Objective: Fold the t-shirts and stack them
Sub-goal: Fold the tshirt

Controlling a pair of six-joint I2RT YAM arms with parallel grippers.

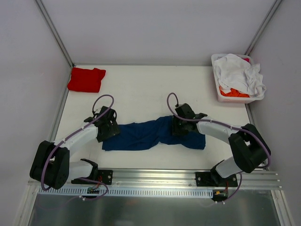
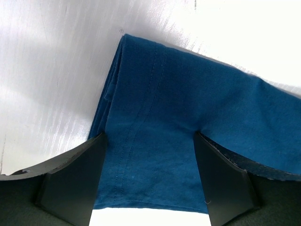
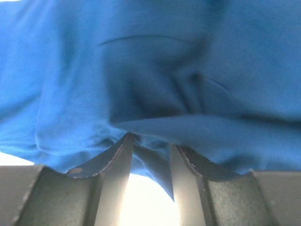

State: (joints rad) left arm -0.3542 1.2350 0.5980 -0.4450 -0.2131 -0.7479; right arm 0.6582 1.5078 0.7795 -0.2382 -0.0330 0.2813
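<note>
The navy blue t-shirt (image 1: pixel 141 136) lies in a long, partly folded band across the front of the table, bunched at its middle; its print is hidden. My left gripper (image 1: pixel 109 128) is open over its left end, and in the left wrist view (image 2: pixel 148 155) its fingers straddle the flat cloth (image 2: pixel 188 103). My right gripper (image 1: pixel 178 127) sits on the shirt's right part. In the right wrist view (image 3: pixel 153 143) its jaws are close together with a fold of cloth (image 3: pixel 141 56) between and over them. A folded red t-shirt (image 1: pixel 86 79) lies at the back left.
A white basket (image 1: pixel 235 99) at the back right holds a crumpled white tee (image 1: pixel 240 73) over an orange one (image 1: pixel 233 92). Metal frame posts stand at the back corners, and a rail runs along the near edge.
</note>
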